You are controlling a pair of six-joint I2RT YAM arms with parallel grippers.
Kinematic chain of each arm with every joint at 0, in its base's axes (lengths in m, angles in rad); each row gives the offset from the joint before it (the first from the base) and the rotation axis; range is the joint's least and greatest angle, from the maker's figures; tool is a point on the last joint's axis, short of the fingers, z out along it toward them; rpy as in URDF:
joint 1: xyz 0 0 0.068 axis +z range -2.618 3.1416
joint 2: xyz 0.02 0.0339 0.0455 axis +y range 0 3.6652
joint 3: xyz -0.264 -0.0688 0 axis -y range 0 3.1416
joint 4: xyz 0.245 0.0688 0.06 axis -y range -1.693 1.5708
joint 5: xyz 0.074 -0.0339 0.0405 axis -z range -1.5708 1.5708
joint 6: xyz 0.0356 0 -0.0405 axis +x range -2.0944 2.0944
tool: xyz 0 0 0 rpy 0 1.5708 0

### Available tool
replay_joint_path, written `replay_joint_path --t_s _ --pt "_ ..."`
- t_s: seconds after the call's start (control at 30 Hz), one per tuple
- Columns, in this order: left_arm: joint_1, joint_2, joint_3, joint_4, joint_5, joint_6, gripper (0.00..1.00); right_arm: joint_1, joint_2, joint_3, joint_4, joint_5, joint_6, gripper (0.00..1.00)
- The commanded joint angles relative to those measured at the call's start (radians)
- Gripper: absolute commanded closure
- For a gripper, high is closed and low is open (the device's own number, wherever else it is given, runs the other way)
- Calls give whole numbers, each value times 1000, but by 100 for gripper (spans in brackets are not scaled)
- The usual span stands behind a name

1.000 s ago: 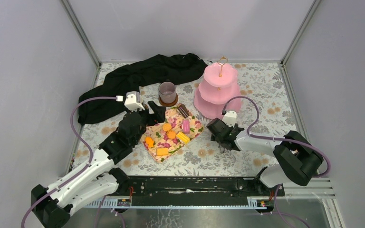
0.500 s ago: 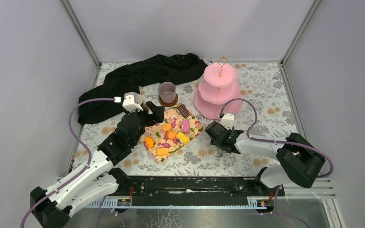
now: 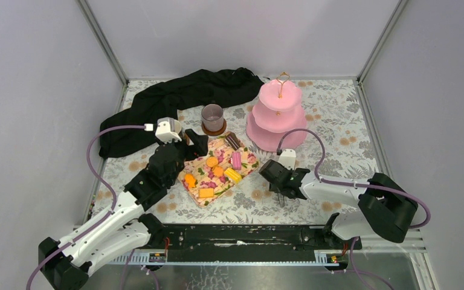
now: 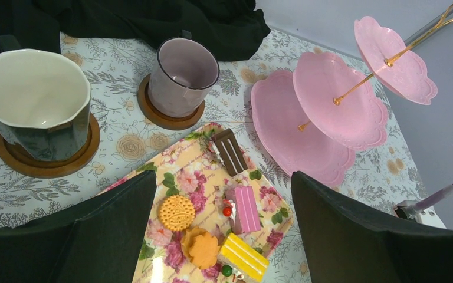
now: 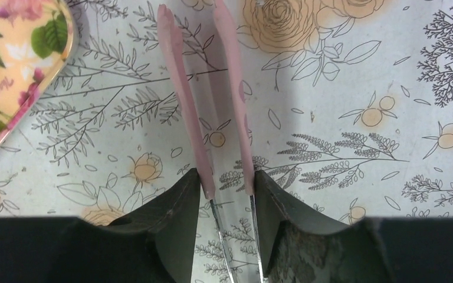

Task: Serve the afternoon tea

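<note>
walls (image 3: 36,90): plain grey | corner posts (image 3: 103,42): metal | tablecloth (image 3: 332,115): floral

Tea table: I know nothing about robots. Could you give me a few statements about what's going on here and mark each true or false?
1. The pink stand has nothing on its tiers. True.
2. The mauve mug lies tipped over. False: it stands upright on a coaster.
3. The right end effector grips pink tongs. True.
4. The left end effector holds a biscuit. False: it is open and empty.
</note>
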Motion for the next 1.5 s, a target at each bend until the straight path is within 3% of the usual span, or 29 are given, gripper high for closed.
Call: replay_joint_path --t_s 0.0,0.27,0.73,0.97,1.2,1.47 --pt "3 -5 -4 41 -28 1 9 31 -32 58 -52 3 -3 63" --pt "3 0 -4 45 -29 3 9 44 8 77 33 5 -102 56" --pt "3 5 -4 47 -12 -1 9 53 91 52 124 32 -111 23" --pt "3 6 -5 52 -3 -2 9 80 36 -1 125 61 -66 20" --pt "2 -5 -7 58 1 -1 9 145 100 -20 105 113 35 22" --pt "3 -16 -9 51 -10 3 9 162 153 -64 148 113 91 34"
